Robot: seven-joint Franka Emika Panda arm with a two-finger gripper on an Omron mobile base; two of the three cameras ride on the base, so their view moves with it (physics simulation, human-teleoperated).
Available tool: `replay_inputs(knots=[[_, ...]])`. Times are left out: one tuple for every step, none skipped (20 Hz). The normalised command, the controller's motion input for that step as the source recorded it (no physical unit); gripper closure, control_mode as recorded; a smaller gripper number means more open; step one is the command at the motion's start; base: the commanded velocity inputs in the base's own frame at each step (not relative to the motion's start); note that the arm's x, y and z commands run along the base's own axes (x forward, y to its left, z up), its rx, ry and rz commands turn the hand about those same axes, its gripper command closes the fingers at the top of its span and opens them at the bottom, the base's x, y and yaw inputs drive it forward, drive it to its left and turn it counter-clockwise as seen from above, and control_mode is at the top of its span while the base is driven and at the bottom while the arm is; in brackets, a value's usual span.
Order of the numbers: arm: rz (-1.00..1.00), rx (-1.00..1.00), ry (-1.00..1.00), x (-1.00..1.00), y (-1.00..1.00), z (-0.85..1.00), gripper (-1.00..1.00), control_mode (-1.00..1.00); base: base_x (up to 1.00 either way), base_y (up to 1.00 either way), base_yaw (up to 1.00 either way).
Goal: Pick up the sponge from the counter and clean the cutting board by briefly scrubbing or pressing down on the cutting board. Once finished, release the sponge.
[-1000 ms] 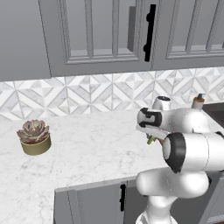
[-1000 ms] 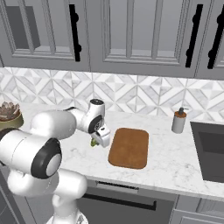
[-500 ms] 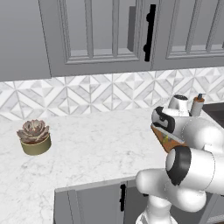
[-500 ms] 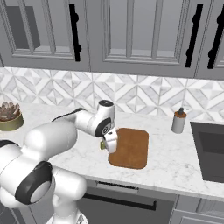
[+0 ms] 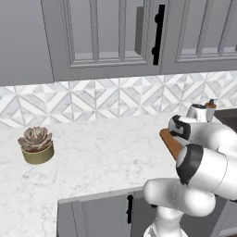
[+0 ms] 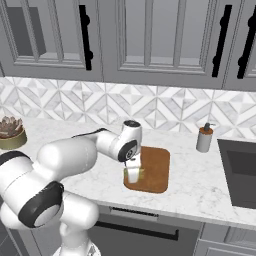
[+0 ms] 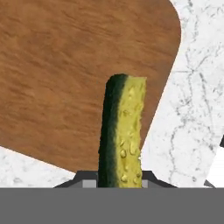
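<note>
Gripper (image 6: 133, 173), clamped on sponge (image 7: 121, 133), has swung from bare counter (image 5: 102, 157) to over cutting board (image 6: 155, 167); scrub comes next.

White arm reaches forward and right from the base, elbow bent, wrist turned so the hand points down. Gripper (image 6: 133, 175) hangs low, its fingers clamped on the sponge (image 7: 121, 133), which sticks out past the tips.
</note>
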Motion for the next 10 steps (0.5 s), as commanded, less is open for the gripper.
replay_inputs(knots=[[-0.28, 0.05, 0.17, -0.24, 0.0, 0.05, 1.0, -1.0, 0.0, 0.0, 0.0], [-0.29, 0.01, 0.16, -0.31, 0.09, 0.09, 1.0, -1.0, 0.0, 0.0, 0.0], [-0.29, 0.0, 0.14, -0.36, 0.2, 0.04, 1.0, -1.0, 0.0, 0.0, 0.0], [-0.29, 0.0, 0.13, -0.34, 0.16, 0.04, 1.0, -1.0, 0.0, 0.0, 0.0], [-0.29, 0.0, 0.13, -0.31, 0.13, 0.0, 1.0, -1.0, 0.0, 0.0, 0.0], [-0.29, 0.0, 0.15, -0.29, 0.13, 0.0, 1.0, -1.0, 0.0, 0.0, 0.0], [-0.27, 0.0, 0.12, -0.23, 0.05, 0.0, 1.0, -1.0, 0.0, 0.0, 0.0], [-0.23, 0.0, 0.04, 0.0, 0.0, 0.0, 1.0, -1.0, 0.0, 0.0, 0.0], [-0.16, 0.0, 0.0, 0.0, -0.03, 0.0, 1.0, -1.0, 0.0, 0.0, 0.0], [-0.1, 0.0, 0.0, 0.0, -0.09, 0.0, 1.0, -1.0, 0.0, 0.0, 0.0]])
